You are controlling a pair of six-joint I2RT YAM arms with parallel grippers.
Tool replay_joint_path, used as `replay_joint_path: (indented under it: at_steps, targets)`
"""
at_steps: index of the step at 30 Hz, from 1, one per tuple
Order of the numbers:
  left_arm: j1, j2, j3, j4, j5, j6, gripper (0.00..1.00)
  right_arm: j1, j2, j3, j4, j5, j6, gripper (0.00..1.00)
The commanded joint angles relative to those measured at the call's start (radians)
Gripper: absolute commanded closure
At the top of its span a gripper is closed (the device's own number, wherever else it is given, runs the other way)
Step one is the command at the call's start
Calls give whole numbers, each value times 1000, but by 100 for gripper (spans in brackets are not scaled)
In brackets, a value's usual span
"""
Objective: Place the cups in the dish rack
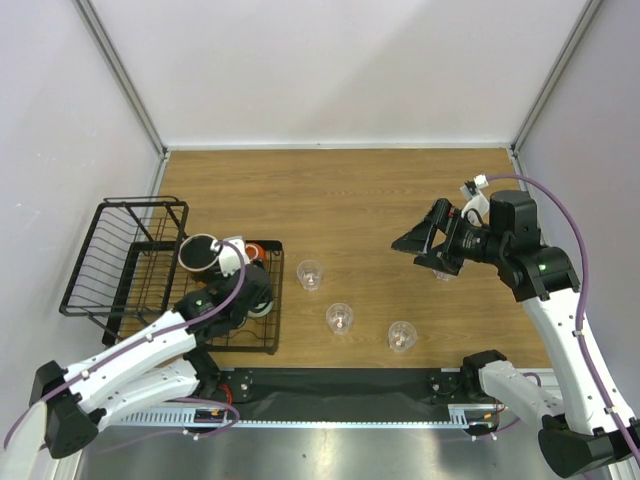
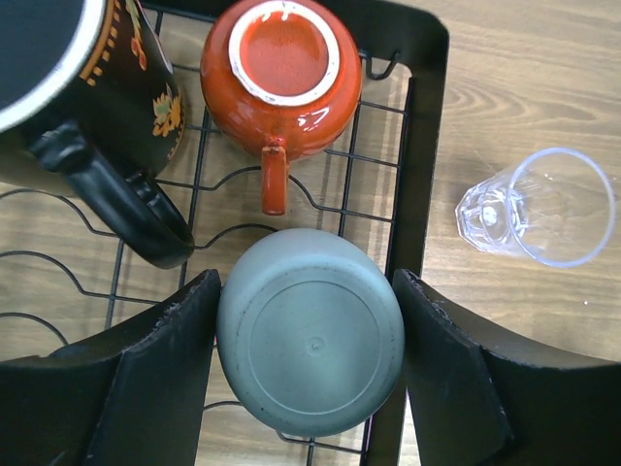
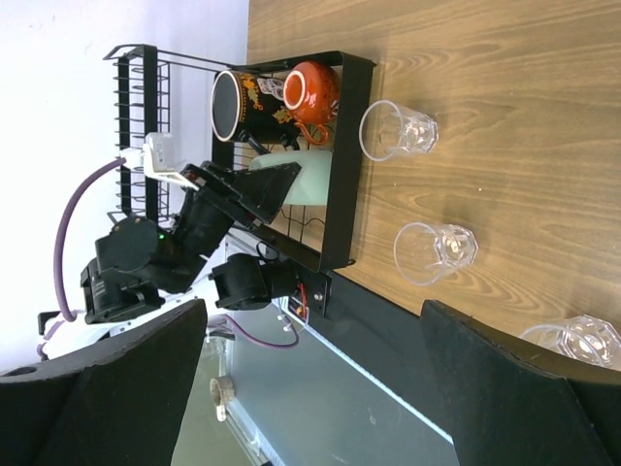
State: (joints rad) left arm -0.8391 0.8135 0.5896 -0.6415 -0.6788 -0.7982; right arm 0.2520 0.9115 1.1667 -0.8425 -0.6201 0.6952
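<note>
The black wire dish rack [image 1: 110, 262] stands at the left. On its flat grid sit a dark mug [image 2: 87, 87] and an upside-down orange-red cup [image 2: 281, 63]. My left gripper [image 2: 306, 330] is shut on the pale mint-green cup [image 2: 310, 291], held bottom-up just over the grid near the rack's right rim [image 2: 422, 194]. Three clear tumblers [image 1: 310, 275] [image 1: 340, 318] [image 1: 402, 336] stand upright on the table right of the rack. My right gripper [image 1: 415, 243] is open and empty, raised above the table's right half, apart from every cup.
In the right wrist view the rack [image 3: 354, 155], the mug [image 3: 238, 105] and three tumblers [image 3: 398, 129] [image 3: 435, 252] show. Another clear tumbler [image 1: 441, 272] shows partly under the right wrist. White walls close the back and sides.
</note>
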Motion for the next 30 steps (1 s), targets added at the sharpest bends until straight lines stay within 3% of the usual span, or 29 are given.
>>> replay_joint_path:
  at_steps: [1,10,13,14,16,22,30]
  targets:
    - [11,32,3,62,-36,-62,100,-16,-5,4,-12,-38,-29,0]
    - [35,139,38,26,-41,-105,97,-43,9,4,-15,-67,-46,0]
    - [38,154,55,5,-34,-114,78,-48,15,1,-10,-73,-48,0]
    - [38,157,59,-1,-28,-114,59,-48,15,-1,-10,-75,-49,0]
    - [40,164,67,-3,-22,-111,43,-49,17,-7,-9,-78,-51,0]
    - [41,164,95,-56,-8,-144,23,-54,23,-30,13,-90,-45,0]
    - [40,128,133,-107,13,-147,4,-56,50,-30,-9,-75,-86,0]
